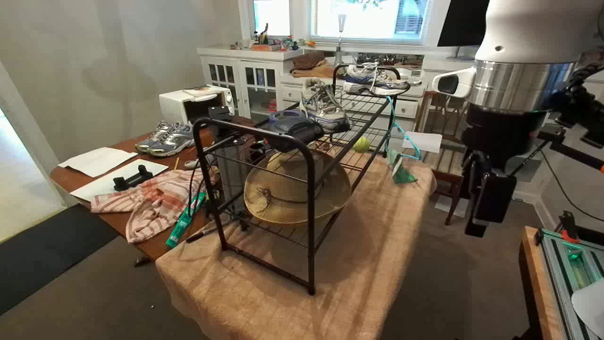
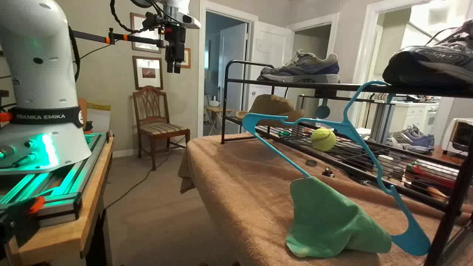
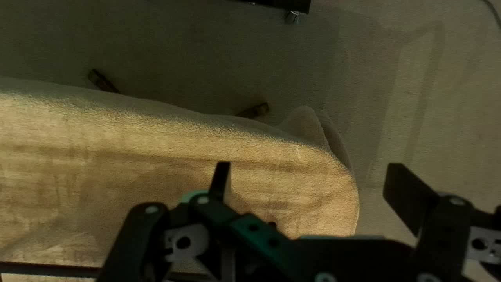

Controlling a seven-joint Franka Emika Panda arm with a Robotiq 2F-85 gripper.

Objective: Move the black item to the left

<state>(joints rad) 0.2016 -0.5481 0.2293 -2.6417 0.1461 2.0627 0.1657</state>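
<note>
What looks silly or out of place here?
The hanger dangles crookedly from the rack, one end much lower instead of level, with a green cloth draped over it. A hat and a ball sit below the shoes, an odd mix.

The item (image 1: 293, 132) lies atop the rack (image 1: 311, 222), just beside a shoe (image 1: 325, 113), above the hat (image 1: 292, 191).

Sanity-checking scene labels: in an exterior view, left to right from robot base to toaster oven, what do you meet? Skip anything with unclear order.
Robot base → gripper → hat → tennis ball → lower pair of sneakers → toaster oven.
</note>
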